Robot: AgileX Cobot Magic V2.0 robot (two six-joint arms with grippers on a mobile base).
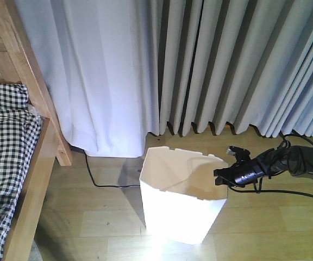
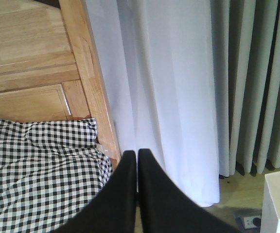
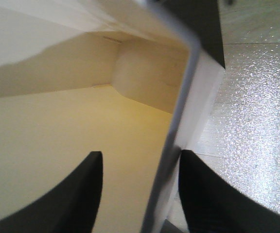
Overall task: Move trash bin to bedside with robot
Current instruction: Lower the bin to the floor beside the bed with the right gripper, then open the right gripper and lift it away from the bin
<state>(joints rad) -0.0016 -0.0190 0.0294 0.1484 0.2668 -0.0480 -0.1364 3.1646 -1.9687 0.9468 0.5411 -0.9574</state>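
We had our right gripper [image 1: 223, 176], small and black on its thin black arm, at the right-hand rim of the tall white thin-walled plastic trash bin [image 1: 181, 209]. In the right wrist view its jaws stood apart, one finger inside the bin and the other outside, with the thin wall [image 3: 171, 145] running up between them; we could not tell whether either pad touched the plastic yet. The bin stood upright on the pale wooden floor [image 1: 270, 234], in front of the grey pleated curtains [image 1: 243, 65], its long axis vertical and its angular rim open upward.

The light-brown wooden bed frame [image 1: 29, 185] with its black-and-white checked bedding [image 1: 4, 141] lay well apart to the bin's left in the front view, with bare floor and a trailing black cable [image 1: 99, 182] between. So the move ahead, as we judged it, was a drag leftward, away from the gripping arm.

Our left gripper [image 2: 136, 167] had its two black fingers pressed together on nothing, pointing toward the bed corner and white curtain [image 2: 164, 97]. The right arm was the one placed to act.
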